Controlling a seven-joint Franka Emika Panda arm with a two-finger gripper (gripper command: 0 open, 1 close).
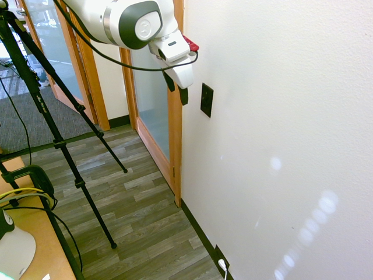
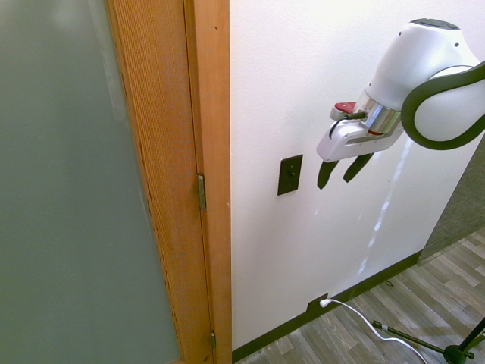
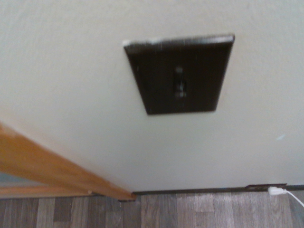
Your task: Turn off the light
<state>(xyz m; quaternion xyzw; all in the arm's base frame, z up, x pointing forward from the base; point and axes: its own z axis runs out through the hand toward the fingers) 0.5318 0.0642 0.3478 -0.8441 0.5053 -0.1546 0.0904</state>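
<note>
The white arm reaches in from the upper left of the first exterior view and from the upper right of the second, its wrist tipped down toward the wall. The gripper [image 2: 342, 171] hangs with its two dark fingers [image 2: 326, 174] spread apart and holding nothing, near the switch [image 2: 289, 174] but not touching it. The switch is a small black upright plate on the white wall [image 2: 318, 68], right of the wooden door frame [image 2: 208, 152] in the second exterior view; the blurred wrist view shows it in the upper centre. Nothing stands between fingers and plate. Low on the wall, at the dark baseboard [image 2: 364, 284], a white plug [image 2: 324, 302] sits in an outlet.
</note>
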